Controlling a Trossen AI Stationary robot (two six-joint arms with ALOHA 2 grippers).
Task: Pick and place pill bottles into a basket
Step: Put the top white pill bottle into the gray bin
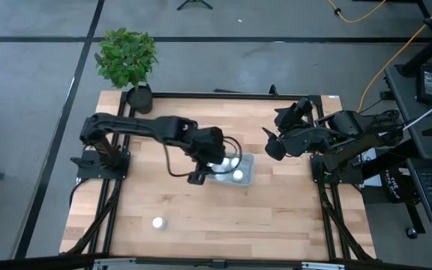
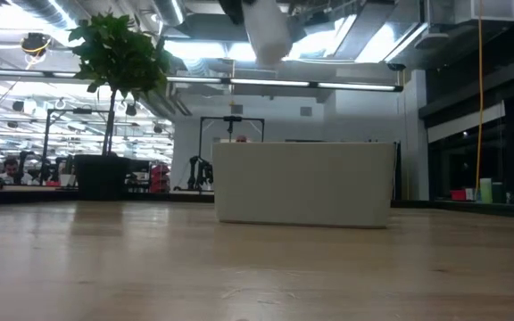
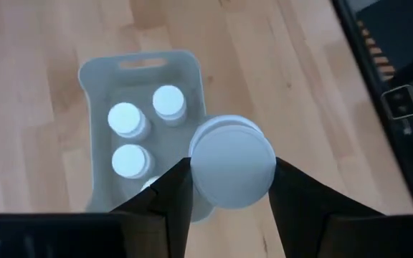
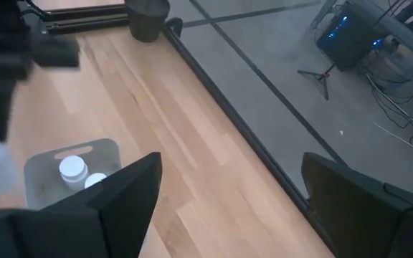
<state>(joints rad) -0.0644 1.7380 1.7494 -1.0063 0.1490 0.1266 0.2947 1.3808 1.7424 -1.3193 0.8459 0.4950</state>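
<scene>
The pale grey-blue basket [image 1: 244, 178] stands mid-table and holds three white pill bottles [image 3: 125, 120] upright; a fourth shows partly behind my left finger. My left gripper [image 1: 214, 155] hangs over the basket's near-left part, shut on another white pill bottle [image 3: 231, 161]. In the low view that bottle [image 2: 268, 31] hangs high above the basket [image 2: 303, 183]. One more bottle [image 1: 157, 223] stands alone on the table near the front left. My right gripper [image 1: 269, 145] waits open and empty to the right of the basket. My left gripper pinches the bottle between its two fingers [image 3: 176, 188], one on each side of the bottle near its cap [image 3: 201, 170]. The fingers come from above, pointing down. The bottle is lifted clear above the basket, cap up and roughly upright.
A black pot [image 1: 139, 97] with a green plant [image 1: 126, 54] stands at the table's far left corner. Bare wood lies in front of the basket and to its right. The right wrist view shows the basket [image 4: 45, 170] and the table's far edge [image 4: 214, 107].
</scene>
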